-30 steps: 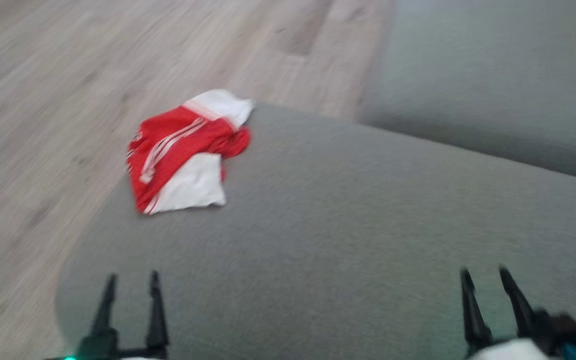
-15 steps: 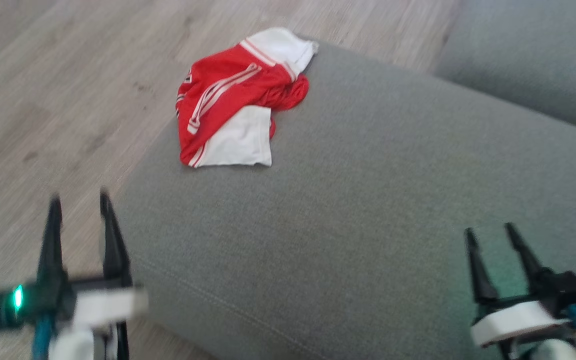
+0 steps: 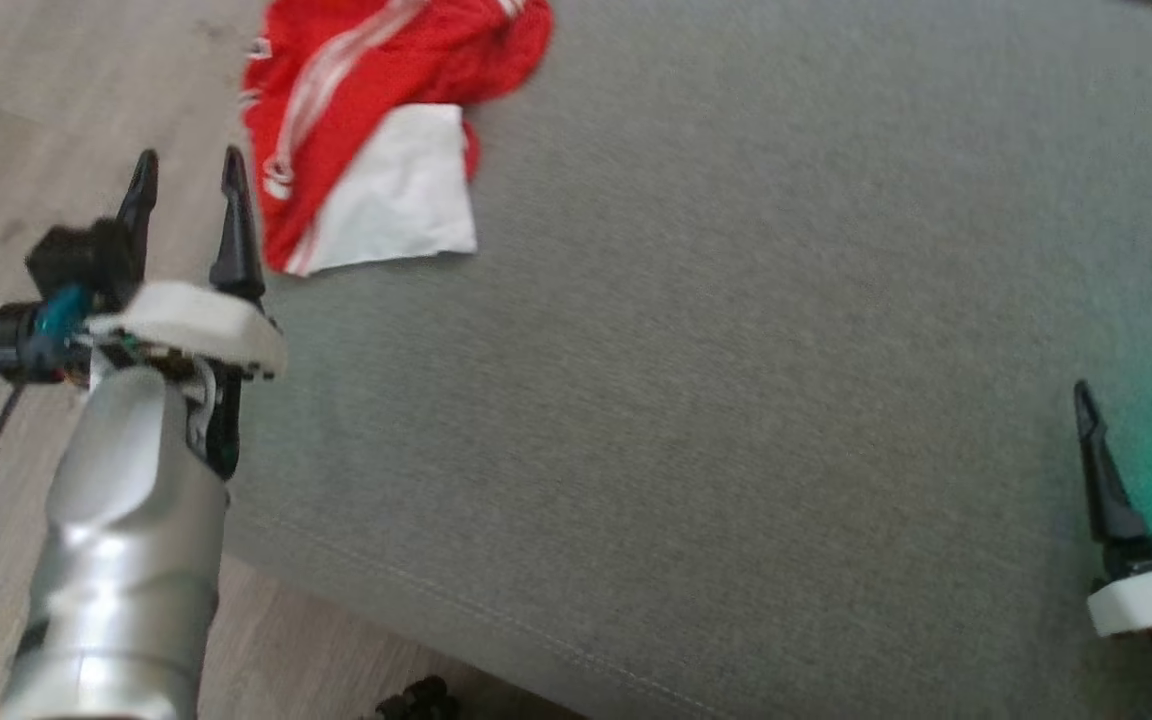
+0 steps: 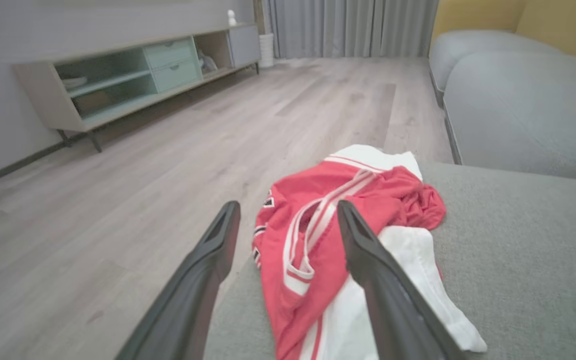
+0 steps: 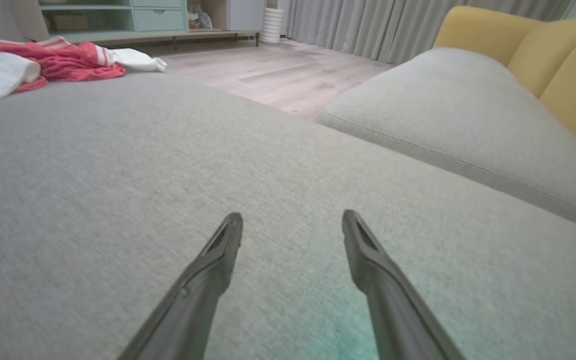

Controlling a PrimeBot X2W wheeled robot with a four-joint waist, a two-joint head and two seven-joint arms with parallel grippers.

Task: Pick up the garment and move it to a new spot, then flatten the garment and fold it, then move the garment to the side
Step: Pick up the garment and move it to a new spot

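The crumpled red-and-white fabric garment [image 3: 366,130] lies on the grey upholstered sofa cushion [image 3: 736,400] just ahead of the open, empty left fingers [image 3: 234,230], far from the open right fingers [image 3: 1101,470].

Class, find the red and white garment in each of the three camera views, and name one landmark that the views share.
Head view: the garment lies at the top left, just beyond the left pincer.
Left wrist view: low centre, partly behind that pincer's fingers.
Right wrist view: top left corner.
Shared landmark: the grey cushion that it lies on.
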